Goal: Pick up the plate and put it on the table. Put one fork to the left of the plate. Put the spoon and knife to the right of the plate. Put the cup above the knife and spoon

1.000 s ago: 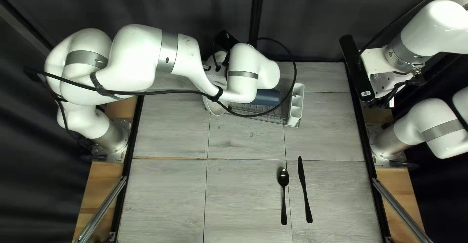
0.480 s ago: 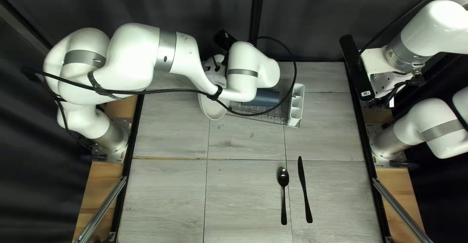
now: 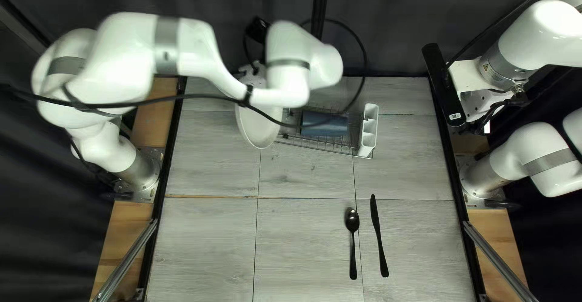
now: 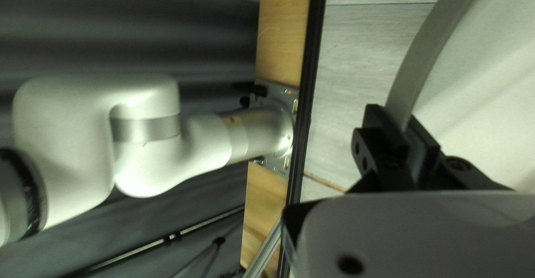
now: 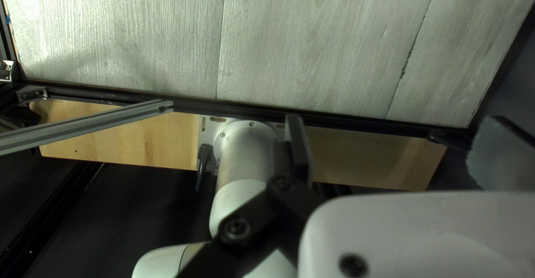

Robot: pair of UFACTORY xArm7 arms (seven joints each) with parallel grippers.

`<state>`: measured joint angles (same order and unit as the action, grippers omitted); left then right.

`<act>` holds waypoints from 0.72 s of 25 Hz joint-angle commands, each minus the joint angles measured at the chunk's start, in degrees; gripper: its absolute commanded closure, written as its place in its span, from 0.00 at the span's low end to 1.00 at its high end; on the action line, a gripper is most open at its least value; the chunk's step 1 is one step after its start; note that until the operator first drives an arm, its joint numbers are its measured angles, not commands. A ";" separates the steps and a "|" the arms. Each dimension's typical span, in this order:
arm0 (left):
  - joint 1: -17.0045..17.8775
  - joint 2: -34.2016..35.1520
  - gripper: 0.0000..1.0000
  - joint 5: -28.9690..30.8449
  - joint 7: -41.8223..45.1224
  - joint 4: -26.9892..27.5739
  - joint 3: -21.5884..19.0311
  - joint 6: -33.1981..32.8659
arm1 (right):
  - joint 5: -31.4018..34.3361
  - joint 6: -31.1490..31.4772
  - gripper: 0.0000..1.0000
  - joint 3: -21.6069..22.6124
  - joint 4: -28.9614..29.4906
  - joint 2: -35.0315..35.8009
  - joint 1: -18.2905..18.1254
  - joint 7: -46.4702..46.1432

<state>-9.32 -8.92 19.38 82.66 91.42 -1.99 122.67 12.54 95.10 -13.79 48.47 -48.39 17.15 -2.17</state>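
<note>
White plate shifts toward the left of the top left view since a second ago, carried by the left gripper as its arm moves the same way. Tilted and partly hidden by the arm, the plate is at the left end of a wire dish rack; whether the two touch cannot be told. Seen from the left wrist, the left gripper is clamped on the plate's rim, a finger on each side. Inside the rack lies a blue object, more of it in view than a second ago, while a white compartmented holder stands at the rack's right end, the contents of its compartments too small to make out. Nearer the table's near edge, a dark spoon and knife lie side by side, apart, on the table, the knife on the right. Over the table's right edge, the right gripper has its fingers spread wide.
</note>
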 commanded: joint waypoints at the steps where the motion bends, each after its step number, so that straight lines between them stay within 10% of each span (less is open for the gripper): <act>1: 1.50 5.03 1.00 -4.19 5.40 -0.18 -1.14 1.17 | 0.00 0.00 0.00 0.00 0.00 0.00 0.00 0.00; 10: 10.08 17.44 1.00 -14.15 28.16 -10.39 -10.53 -10.69 | 0.00 0.00 0.00 0.00 0.00 0.00 0.00 0.00; 18: 17.39 12.10 1.00 -8.79 41.53 -14.32 -19.52 -25.53 | 0.00 0.00 0.00 0.00 0.00 0.00 0.00 0.00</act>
<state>5.85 5.91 8.29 120.75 77.68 -18.99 100.73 12.54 95.10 -13.79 48.47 -48.39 17.15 -2.17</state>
